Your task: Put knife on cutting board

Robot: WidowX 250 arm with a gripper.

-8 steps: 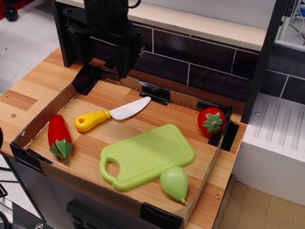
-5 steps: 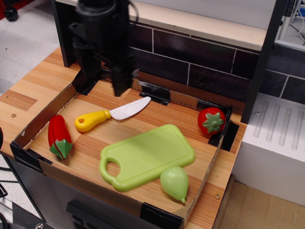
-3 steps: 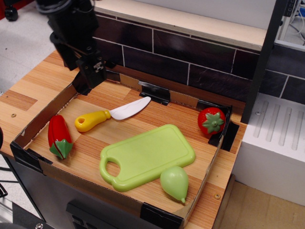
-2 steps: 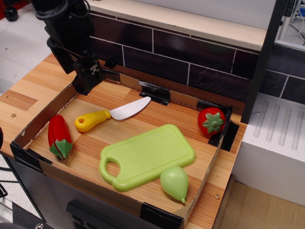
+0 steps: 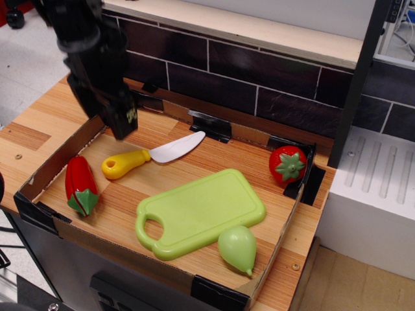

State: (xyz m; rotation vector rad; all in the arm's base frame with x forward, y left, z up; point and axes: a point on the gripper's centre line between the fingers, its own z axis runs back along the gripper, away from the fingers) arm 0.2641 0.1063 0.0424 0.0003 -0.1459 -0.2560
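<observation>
Comparing against the frame just before, I saw that my gripper [image 5: 122,126] had come lower and a touch nearer the camera, so that its dark tip now hung over the back left part of the cardboard tray [image 5: 58,155] instead of up by the rear wall. Everything in the tray had stayed exactly where it was.

The claw sat above and slightly to the left of the knife [image 5: 150,155], close to its yellow handle but not touching it. Its fingers read as one blurred black mass from this angle, so I could not tell whether they were spread or pressed together.

The knife lay flat on the wooden tray floor, handle toward the left front and white blade pointing toward the back right. It was just behind the cutting board [image 5: 201,212] and apart from it, with bare wood between them. The board lay flat near the tray's front, handle hole at its left end.

A red pepper [image 5: 80,185] rested at the left edge, a tomato [image 5: 288,164] in the back right corner, and a green pear [image 5: 238,249] touched the board's front right corner.
</observation>
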